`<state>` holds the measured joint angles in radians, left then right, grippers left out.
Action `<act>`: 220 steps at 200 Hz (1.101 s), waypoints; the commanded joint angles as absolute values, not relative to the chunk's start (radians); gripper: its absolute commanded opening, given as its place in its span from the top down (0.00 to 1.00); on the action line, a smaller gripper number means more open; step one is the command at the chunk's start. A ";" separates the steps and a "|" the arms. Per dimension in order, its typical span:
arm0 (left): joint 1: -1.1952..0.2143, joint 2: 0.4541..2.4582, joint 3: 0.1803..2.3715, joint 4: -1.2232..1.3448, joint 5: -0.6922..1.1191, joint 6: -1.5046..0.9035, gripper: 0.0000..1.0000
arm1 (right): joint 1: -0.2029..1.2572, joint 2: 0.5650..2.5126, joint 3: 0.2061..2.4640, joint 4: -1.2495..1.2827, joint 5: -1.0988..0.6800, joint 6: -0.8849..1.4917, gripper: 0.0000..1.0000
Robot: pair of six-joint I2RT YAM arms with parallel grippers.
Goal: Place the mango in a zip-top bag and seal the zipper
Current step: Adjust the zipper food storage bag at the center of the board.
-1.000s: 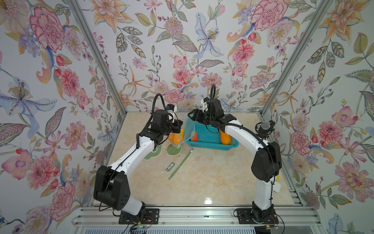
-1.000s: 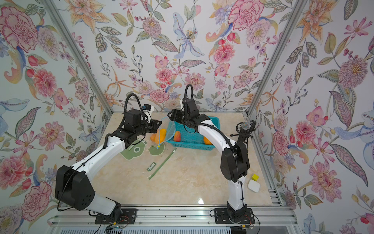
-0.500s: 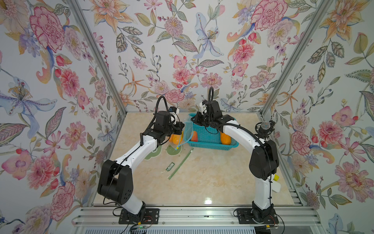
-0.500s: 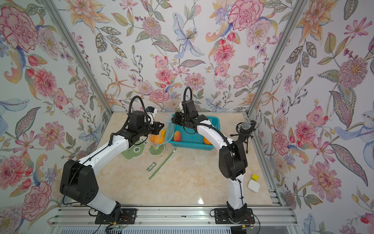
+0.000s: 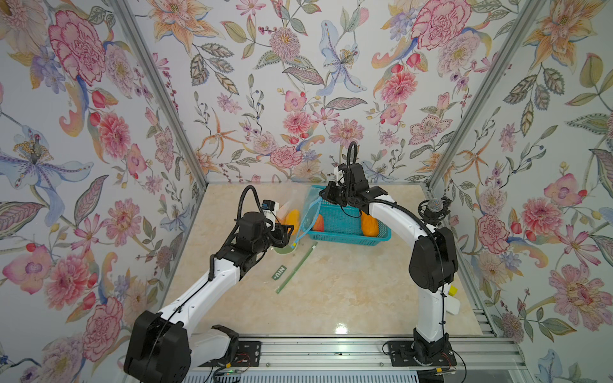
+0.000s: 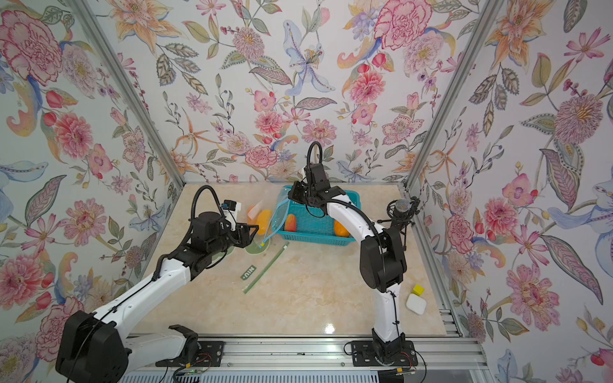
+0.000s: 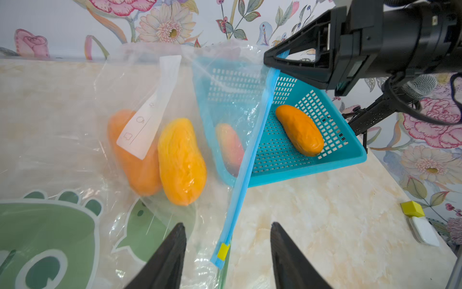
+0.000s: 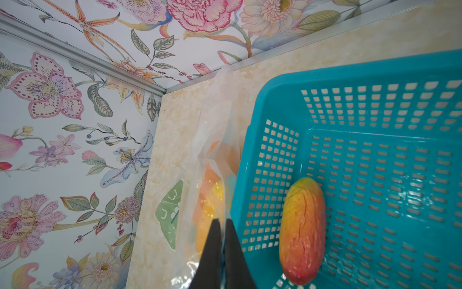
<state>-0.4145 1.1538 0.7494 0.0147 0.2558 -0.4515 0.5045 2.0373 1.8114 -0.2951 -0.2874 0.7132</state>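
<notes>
Worktop front: the worktop [image 5: 331,298] carries a yellow block [image 6: 418,290] and a white pad [image 6: 416,304] on the right. Mid-way back lie a loose green strip [image 5: 297,267] and green-printed film [image 7: 37,225].
Left claw: the left claw [image 7: 227,225] is released – jaws spread and gripping nothing, with the bag's near corner lying between them.
Slider: the yellow slider [image 7: 223,251] sits at the near, low end of the zipper strip [image 7: 252,140].
Zip-top bag: the zip-top bag [image 7: 120,82] is clear, with its body resting on the worktop and its mouth edge lifted at the far end.
Mango: a yellow mango [image 7: 181,162] lies inside the bag, touching an orange mango [image 7: 130,155] beside it.
Basket: the teal basket [image 7: 325,162] sits just beyond the bag and holds a reddish fruit [image 8: 302,230] and an orange fruit [image 7: 300,130].
Right claw: the right claw [image 8: 222,221] is clenched on the far, raised end of the zipper strip.
Done: bagging looks finished – the fruit is well inside.
Left to do: the seal. The strip reads as one flat band, but whether it is pressed shut along its length cannot be told. It probably still needs the slider gripped and run along.
</notes>
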 commanded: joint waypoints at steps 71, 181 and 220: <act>-0.775 1.014 0.288 0.537 -0.512 -0.068 0.29 | 0.505 2.100 1.843 -0.314 -0.295 0.775 1.00; -0.681 1.325 0.405 0.658 -0.272 0.081 0.16 | 0.500 2.100 1.838 -0.316 -0.306 0.779 1.00; -0.637 1.418 0.478 0.654 -0.358 0.015 0.22 | 0.503 2.109 1.839 -0.315 -0.322 0.781 1.00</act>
